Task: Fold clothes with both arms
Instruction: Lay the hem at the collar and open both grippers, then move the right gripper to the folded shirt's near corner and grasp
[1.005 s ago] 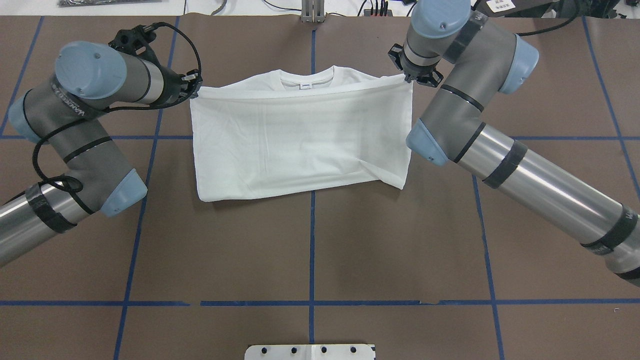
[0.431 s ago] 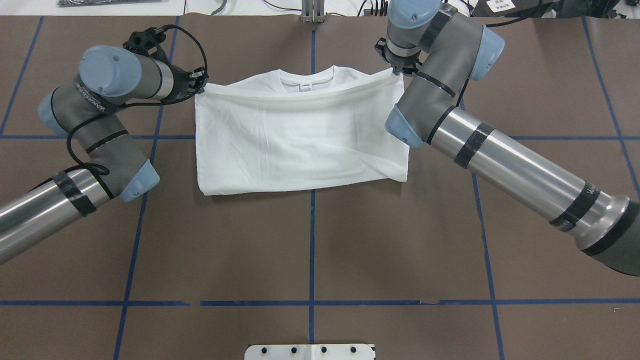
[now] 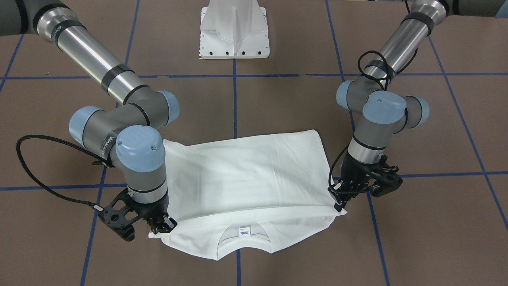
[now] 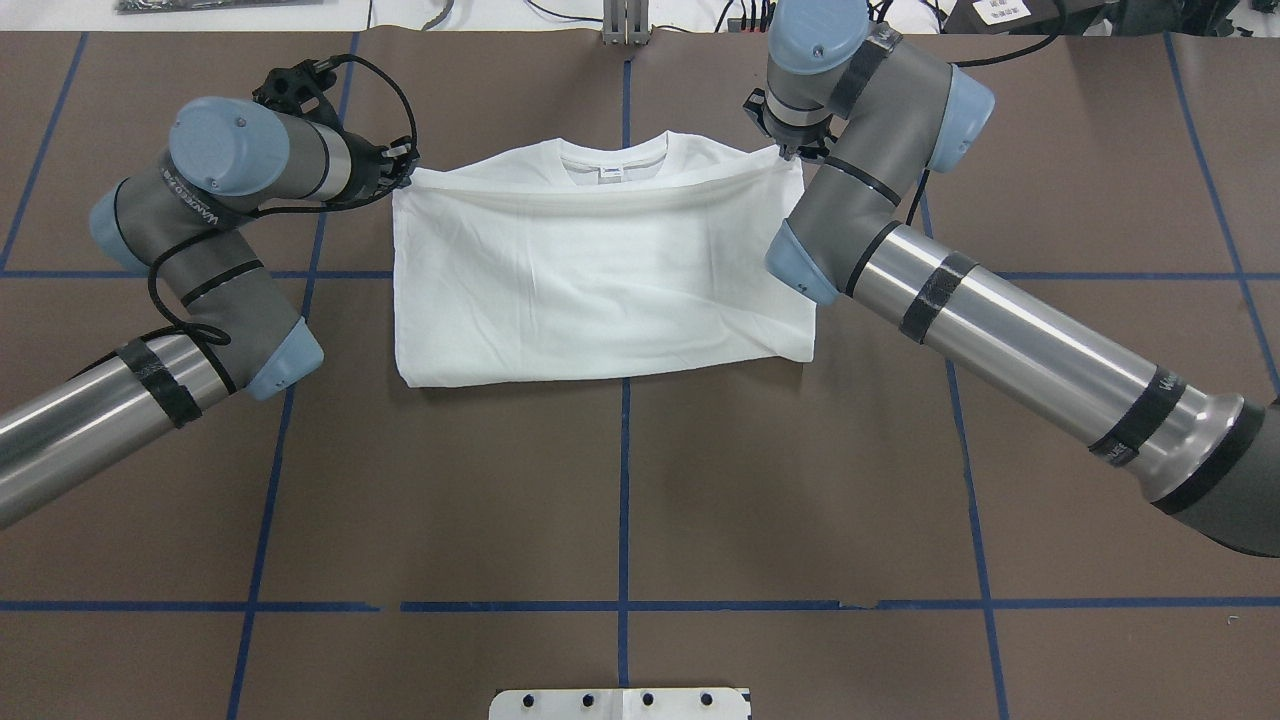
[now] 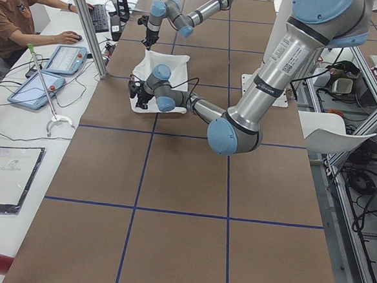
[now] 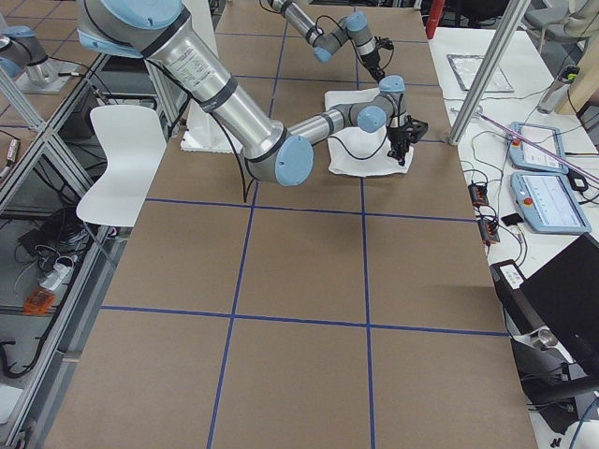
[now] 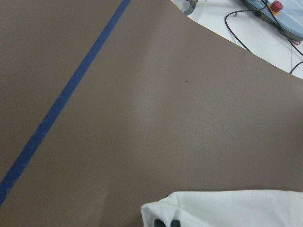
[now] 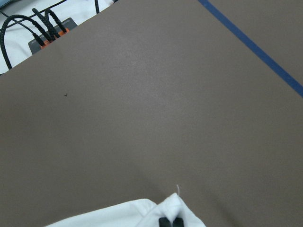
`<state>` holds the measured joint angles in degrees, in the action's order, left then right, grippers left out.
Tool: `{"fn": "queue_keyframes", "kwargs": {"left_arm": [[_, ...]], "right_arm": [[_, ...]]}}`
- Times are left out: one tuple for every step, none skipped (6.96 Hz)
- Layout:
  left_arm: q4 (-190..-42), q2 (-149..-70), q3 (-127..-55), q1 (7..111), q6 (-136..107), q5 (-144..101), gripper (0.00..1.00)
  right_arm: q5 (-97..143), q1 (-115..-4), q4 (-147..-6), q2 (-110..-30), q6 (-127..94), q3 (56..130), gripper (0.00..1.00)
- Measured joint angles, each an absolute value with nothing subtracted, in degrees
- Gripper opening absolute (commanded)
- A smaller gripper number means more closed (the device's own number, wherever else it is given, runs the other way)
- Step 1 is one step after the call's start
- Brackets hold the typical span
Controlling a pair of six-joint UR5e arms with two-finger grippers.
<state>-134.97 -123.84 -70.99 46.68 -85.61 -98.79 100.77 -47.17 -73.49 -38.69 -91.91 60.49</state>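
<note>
The white T-shirt [image 4: 600, 280] lies on the brown table, its lower half folded up over the chest. The collar [image 4: 615, 160] and neck label [image 3: 245, 231] still show beyond the folded edge. My left gripper [image 4: 405, 172] is shut on the left corner of that folded edge, low at the shoulder; the front-facing view shows it too [image 3: 339, 204]. My right gripper [image 4: 790, 150] is shut on the right corner [image 3: 162, 229]. Each wrist view shows a pinched bit of white cloth [image 7: 222, 208] [image 8: 142, 215] at its bottom edge. No black text is visible on the cloth.
The white pedestal base [image 3: 234, 31] stands at the robot's side of the table. Blue tape lines [image 4: 625, 500] grid the brown surface. Cables [image 4: 750, 15] lie beyond the far edge. An operator [image 5: 9, 19] sits at a side desk with tablets.
Both grippers have moved inward and toward the collar with the folded edge, bringing it down onto the shoulders. The shirt's corners have drawn closer and the fold lies flatter.
</note>
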Motion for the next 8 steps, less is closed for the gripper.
{"fn": "queue_keyframes", "kwargs": {"left_arm": [[-135.1, -123.7, -70.9, 46.7, -85.6, -98.8, 0.01], [-135.1, -123.7, -70.9, 46.6, -85.6, -98.8, 0.19], [-135.2, -123.7, -70.9, 46.5, -85.6, -98.8, 0.28], [-135.6, -123.6, -70.9, 46.4, -85.6, -98.9, 0.31], [-136.2, -123.4, -70.9, 46.4, -85.6, -98.8, 0.37], [-136.6, -123.3, -70.9, 46.4, -85.6, -98.9, 0.37], [-136.8, -123.2, -70.9, 46.4, -85.7, -98.9, 0.37], [-137.1, -123.0, -71.0, 46.5, -85.7, -98.9, 0.37]], "right_arm": [[100.6, -46.9, -73.4, -38.6, -91.9, 60.2, 0.00], [100.0, -46.5, -73.3, -38.6, -91.9, 59.8, 0.22], [99.4, -45.9, -73.3, -38.6, -91.9, 59.4, 0.50], [99.1, -45.6, -73.3, -38.6, -91.9, 59.3, 0.65], [99.1, -45.5, -73.3, -38.6, -91.9, 59.6, 0.99], [99.1, -45.5, -73.4, -38.9, -92.3, 61.1, 1.00], [99.4, -45.1, -73.6, -40.4, -93.0, 65.2, 1.00], [99.7, -43.7, -74.1, -44.9, -94.2, 72.7, 1.00]]}}
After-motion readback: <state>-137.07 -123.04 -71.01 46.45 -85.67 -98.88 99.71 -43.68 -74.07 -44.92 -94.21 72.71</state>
